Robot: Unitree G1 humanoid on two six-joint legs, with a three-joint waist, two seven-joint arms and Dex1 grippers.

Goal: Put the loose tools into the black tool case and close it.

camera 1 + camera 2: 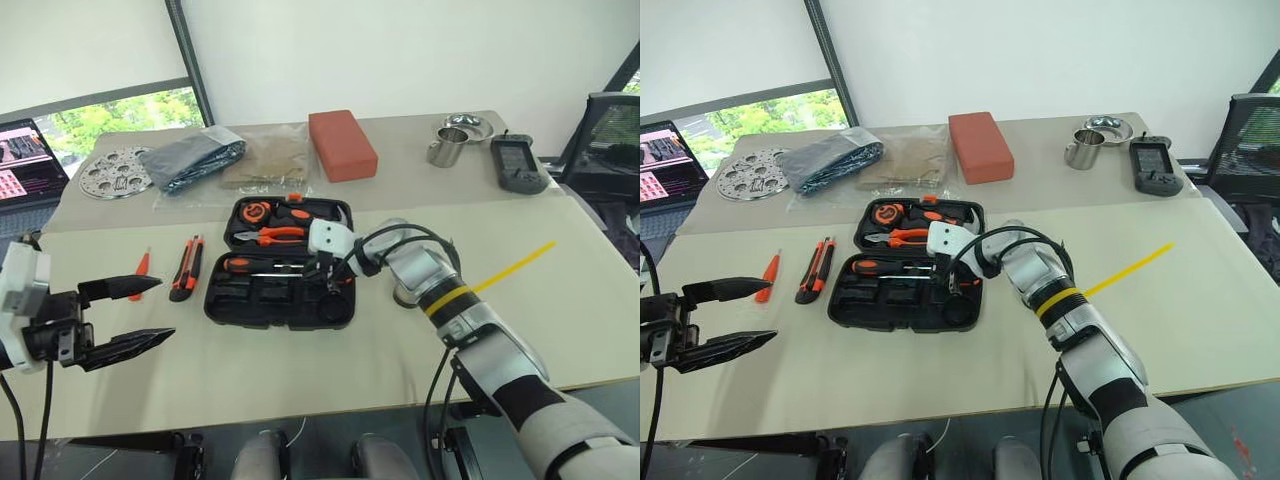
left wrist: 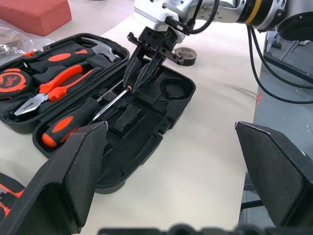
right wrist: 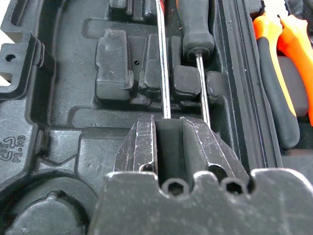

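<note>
From the head view, my worry is the screwdriver (image 1: 262,266) in my right gripper (image 1: 328,283): if I let go before the shaft sits in its groove, it may ride up on the moulded ridges and keep the black tool case (image 1: 280,262) from shutting. The case lies open in the middle of the table (image 1: 300,355). The thin orange screwdriver (image 1: 141,268) and the utility knife (image 1: 186,267) lie on the table towards its left edge, just beyond my left gripper (image 1: 140,314), whose fingers are spread wide with nothing between them.

In the left wrist view, the right gripper's fingers pinch the shaft of a screwdriver (image 2: 83,116) in the case near its tip, low over the case's front half. The dark tape roll (image 2: 185,55) lies on the table just beyond the case's right end, easy to miss.

In the right wrist view, the fingers are clamped on the thicker shaft (image 3: 163,63); a second shaft (image 3: 201,83) lies just beside it. Crowding that neighbour could knock it out of its seat, I judge.
</note>
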